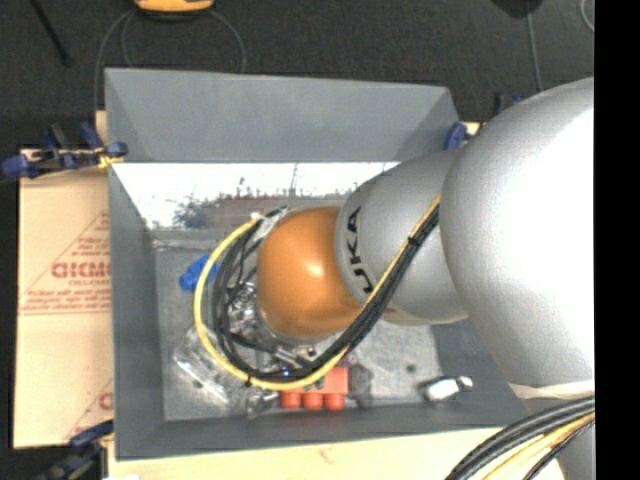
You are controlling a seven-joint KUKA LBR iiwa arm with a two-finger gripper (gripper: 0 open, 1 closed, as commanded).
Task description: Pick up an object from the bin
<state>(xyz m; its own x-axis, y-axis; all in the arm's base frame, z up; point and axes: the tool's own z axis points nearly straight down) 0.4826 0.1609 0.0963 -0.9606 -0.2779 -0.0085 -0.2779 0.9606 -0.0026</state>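
The arm reaches into the grey bin. Cables mask its claw, so I cannot tell whether it is spread or closed. A red block lies just beside the claw. It is probably light and stiff, best pinched across its narrow sides.

**Legible markings: 1 entry**

Item 1. Brand lettering in black capitals, printed on the silver-grey arm, on the rounded link just right of the orange wrist cover. The word runs down the link's curved edge and reads sideways in the camera view. The letters "KA" stand clear at the upper end. Lower down, 1 or 2 further letters of the same type follow, cut across by the black-and-yellow cable; they look like "K" and "U", giving KUKA.
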